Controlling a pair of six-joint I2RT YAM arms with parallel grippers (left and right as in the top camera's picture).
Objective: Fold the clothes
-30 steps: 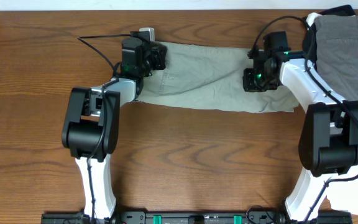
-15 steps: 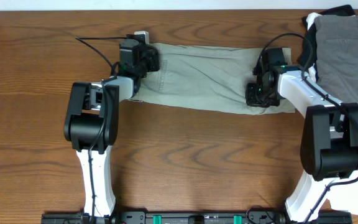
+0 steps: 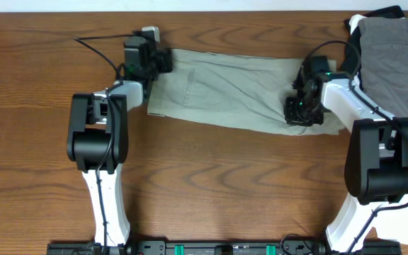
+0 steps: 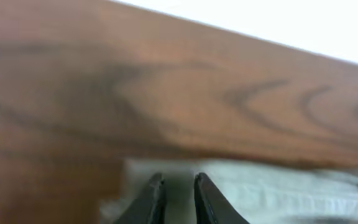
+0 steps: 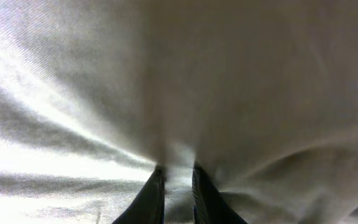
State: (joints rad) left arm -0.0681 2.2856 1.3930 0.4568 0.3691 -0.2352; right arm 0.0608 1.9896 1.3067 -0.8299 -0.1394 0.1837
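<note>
The light khaki-olive shorts (image 3: 229, 88) lie stretched flat in a long strip across the far half of the wooden table. My left gripper (image 3: 163, 60) is at their far left corner, part open above the cloth edge; in the left wrist view the pale fabric (image 4: 278, 193) lies beyond the jaws. My right gripper (image 3: 297, 113) is at the shorts' right end, near the front edge, part open against the cloth. In the right wrist view the jaws (image 5: 176, 171) touch the cloth (image 5: 104, 93), which fills the frame.
A pile of grey and black garments (image 3: 392, 57) lies at the far right, close to the right arm. A white cloth (image 3: 402, 230) shows at the front right corner. The table's far edge (image 4: 241, 37) runs just behind the left gripper.
The left gripper has moved left and farther back. The right gripper has moved right and toward the front. The shorts have been pulled out flatter and longer.
</note>
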